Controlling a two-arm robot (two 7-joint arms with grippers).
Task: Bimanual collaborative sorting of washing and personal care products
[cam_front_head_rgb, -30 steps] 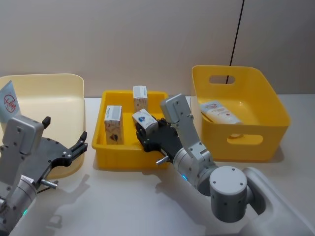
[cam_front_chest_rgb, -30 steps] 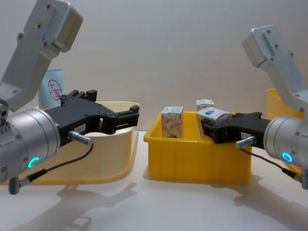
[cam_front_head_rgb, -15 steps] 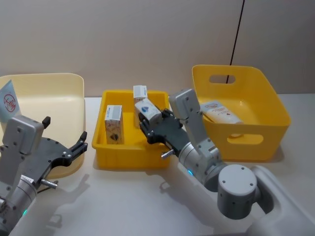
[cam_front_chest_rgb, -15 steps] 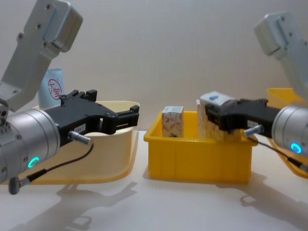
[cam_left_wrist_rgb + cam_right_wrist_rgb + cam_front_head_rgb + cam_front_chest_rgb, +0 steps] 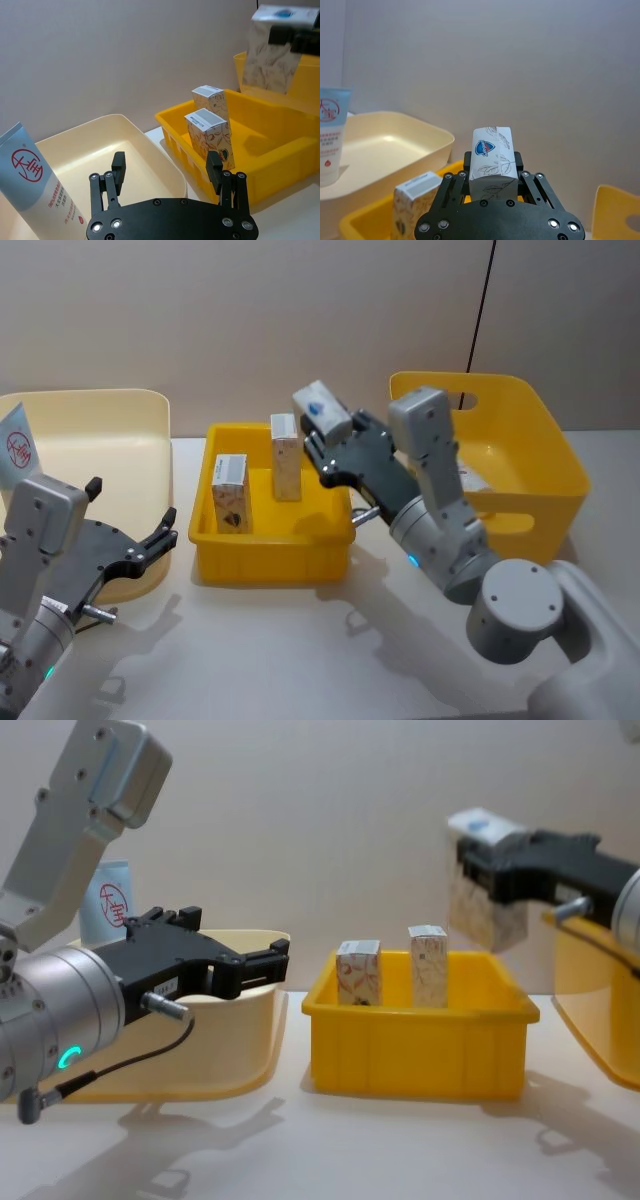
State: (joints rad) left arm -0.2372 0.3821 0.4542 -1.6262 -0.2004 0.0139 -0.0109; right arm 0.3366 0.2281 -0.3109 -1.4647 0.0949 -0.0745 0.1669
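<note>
Lifting the blue-marked carton (image 5: 322,410) up and out of the middle tray (image 5: 270,552) with the right gripper (image 5: 480,865), whose fingers are closed firmly on the carton's upper half. Having raised it from down among the other boxes a second ago, now carrying it tilted in the air, above the tray's far right corner and well clear of the rim. Probably finishing the pick and beginning the transfer, with the drop-off not yet begun.

Leaving two patterned cartons standing upright in the tray: one near the left wall (image 5: 231,492), one toward the back (image 5: 286,455), apart from each other.

Keeping the left gripper (image 5: 166,167) spread wide and empty, hovering at the near edge of the pale bin (image 5: 110,410), beside the blue tube (image 5: 35,180) that is leaning in that bin's corner.

Flanking the tray on the right with the deep yellow bin (image 5: 530,510) with cut-out handles, just beside the raised arm. Watching that bin's near wall and the back carton, both being close to the carried carton's likely path either way. Not being able to tell which bin is the target.
</note>
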